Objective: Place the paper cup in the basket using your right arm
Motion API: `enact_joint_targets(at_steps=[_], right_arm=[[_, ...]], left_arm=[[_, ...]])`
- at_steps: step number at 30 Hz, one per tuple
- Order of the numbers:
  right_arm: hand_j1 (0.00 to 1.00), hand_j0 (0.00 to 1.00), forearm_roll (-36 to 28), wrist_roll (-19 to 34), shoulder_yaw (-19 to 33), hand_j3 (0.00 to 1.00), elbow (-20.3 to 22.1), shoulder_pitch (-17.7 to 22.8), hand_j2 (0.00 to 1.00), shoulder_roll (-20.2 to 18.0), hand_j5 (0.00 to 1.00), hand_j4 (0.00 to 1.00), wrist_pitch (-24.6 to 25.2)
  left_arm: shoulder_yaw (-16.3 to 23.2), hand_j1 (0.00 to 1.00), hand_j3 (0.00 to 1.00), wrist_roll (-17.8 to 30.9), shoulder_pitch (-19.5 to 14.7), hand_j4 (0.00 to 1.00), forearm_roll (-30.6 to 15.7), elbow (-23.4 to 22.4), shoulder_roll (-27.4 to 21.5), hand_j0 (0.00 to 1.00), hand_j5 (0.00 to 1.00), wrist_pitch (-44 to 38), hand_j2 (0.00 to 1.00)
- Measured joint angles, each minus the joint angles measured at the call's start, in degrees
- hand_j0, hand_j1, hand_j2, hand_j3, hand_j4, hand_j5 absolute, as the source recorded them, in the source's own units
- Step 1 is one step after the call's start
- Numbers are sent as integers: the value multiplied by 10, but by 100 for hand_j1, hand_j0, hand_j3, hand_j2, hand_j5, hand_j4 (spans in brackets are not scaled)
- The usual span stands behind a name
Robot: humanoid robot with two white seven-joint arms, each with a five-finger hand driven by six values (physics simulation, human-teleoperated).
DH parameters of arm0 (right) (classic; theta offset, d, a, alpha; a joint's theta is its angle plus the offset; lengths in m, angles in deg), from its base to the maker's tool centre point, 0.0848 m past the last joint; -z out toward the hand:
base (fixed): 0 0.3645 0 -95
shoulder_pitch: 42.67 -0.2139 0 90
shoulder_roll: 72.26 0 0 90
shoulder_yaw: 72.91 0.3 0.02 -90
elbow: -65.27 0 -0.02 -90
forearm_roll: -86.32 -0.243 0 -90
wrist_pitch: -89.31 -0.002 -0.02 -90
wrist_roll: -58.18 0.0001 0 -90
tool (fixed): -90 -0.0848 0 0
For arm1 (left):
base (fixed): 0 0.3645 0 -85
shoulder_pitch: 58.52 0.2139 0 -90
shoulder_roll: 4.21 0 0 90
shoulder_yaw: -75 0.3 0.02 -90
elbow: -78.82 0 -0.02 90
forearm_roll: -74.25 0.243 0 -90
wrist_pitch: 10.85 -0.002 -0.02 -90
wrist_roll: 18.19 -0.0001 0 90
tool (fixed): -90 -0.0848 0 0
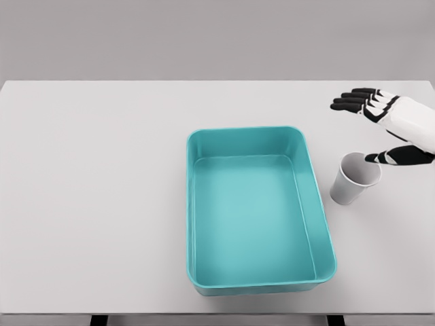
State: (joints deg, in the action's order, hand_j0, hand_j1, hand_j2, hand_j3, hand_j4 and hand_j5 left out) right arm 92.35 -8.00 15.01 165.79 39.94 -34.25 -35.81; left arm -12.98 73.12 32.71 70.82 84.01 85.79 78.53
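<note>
A white paper cup (353, 179) stands upright on the table, just right of the teal basket (314, 197). The basket is a rectangular tub with nothing inside it. My right hand (380, 129) comes in from the right edge, above and to the right of the cup. Its fingers (357, 100) are spread and point left, while the thumb (394, 157) reaches down close to the cup's far rim. Nothing is held in the hand. The left arm does not show.
The white table (95, 204) fills the view, with its front edge at the bottom and its back edge near the top. A grey wall lies beyond it.
</note>
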Motion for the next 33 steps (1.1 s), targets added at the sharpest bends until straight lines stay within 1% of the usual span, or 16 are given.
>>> enact_joint_targets(at_steps=[3, 6, 7, 9, 11, 12, 13, 16, 17, 18, 20, 23, 25, 27, 29, 33], right_arm=[[100, 100, 11, 11, 0, 100, 0, -4, 100, 3, 100, 100, 0], [100, 100, 34, 23, -3, 100, 1, -33, 100, 5, 100, 100, 4], [99, 99, 37, 31, -8, 99, 1, -51, 99, 5, 99, 99, 22], [100, 100, 40, 67, -26, 100, 1, -112, 100, 6, 100, 100, 93], [100, 100, 42, 89, -41, 100, 1, -134, 100, 20, 100, 100, 173], [100, 100, 42, 96, -46, 100, 1, -145, 100, 28, 100, 100, 215], [100, 100, 43, 100, -52, 100, 1, -165, 100, 34, 100, 100, 258], [100, 100, 42, 107, -103, 100, 1, -244, 100, 36, 100, 100, 376], [100, 100, 41, 109, -125, 100, 1, -257, 100, 33, 100, 100, 405], [100, 100, 35, 110, -148, 100, 0, -283, 100, 28, 100, 100, 430], [100, 100, 18, 111, -199, 100, 0, -303, 100, 5, 100, 100, 460], [100, 100, 5, 112, -272, 100, 1, -308, 100, -34, 100, 100, 475], [100, 100, -6, 112, -301, 100, 1, -309, 100, -60, 100, 100, 470], [100, 100, -20, 112, -322, 100, 1, -309, 100, -83, 100, 100, 459], [100, 100, -28, 112, -336, 100, 1, -309, 100, -97, 100, 100, 445], [100, 100, -35, 112, -348, 100, 2, -309, 100, -120, 100, 100, 404]], left_arm=[[0, 100, 100, 0, 0, 100, 0, 0, 0, 100, 100, 0, 100], [0, 100, 100, 0, 0, 100, 0, 0, 0, 100, 100, 0, 100], [0, 100, 100, 0, 0, 100, 0, 0, 0, 100, 100, 0, 100], [0, 100, 100, 0, 0, 100, 0, 0, 0, 100, 100, 0, 100], [0, 100, 100, 0, 0, 100, 0, 0, 0, 100, 100, 0, 100], [0, 100, 100, 0, 0, 100, 0, 0, 0, 100, 100, 0, 100], [0, 100, 100, 0, 0, 100, 0, 0, 0, 100, 100, 0, 100], [0, 100, 100, 0, 0, 100, 0, 0, 0, 100, 100, 0, 100], [0, 100, 100, 0, 0, 100, 0, 0, 0, 100, 100, 0, 100], [0, 100, 100, 0, 0, 100, 0, 0, 0, 100, 100, 0, 100], [0, 100, 100, 0, 0, 100, 0, 0, 0, 100, 100, 0, 100], [0, 100, 100, 0, 0, 100, 0, 0, 0, 100, 100, 0, 100], [0, 100, 100, 0, 0, 100, 0, 0, 0, 100, 100, 0, 100], [0, 100, 100, 0, 0, 100, 0, 0, 0, 100, 100, 0, 100], [0, 100, 100, 0, 0, 100, 0, 0, 0, 100, 100, 0, 100], [0, 100, 100, 0, 0, 100, 0, 0, 0, 100, 100, 0, 100]])
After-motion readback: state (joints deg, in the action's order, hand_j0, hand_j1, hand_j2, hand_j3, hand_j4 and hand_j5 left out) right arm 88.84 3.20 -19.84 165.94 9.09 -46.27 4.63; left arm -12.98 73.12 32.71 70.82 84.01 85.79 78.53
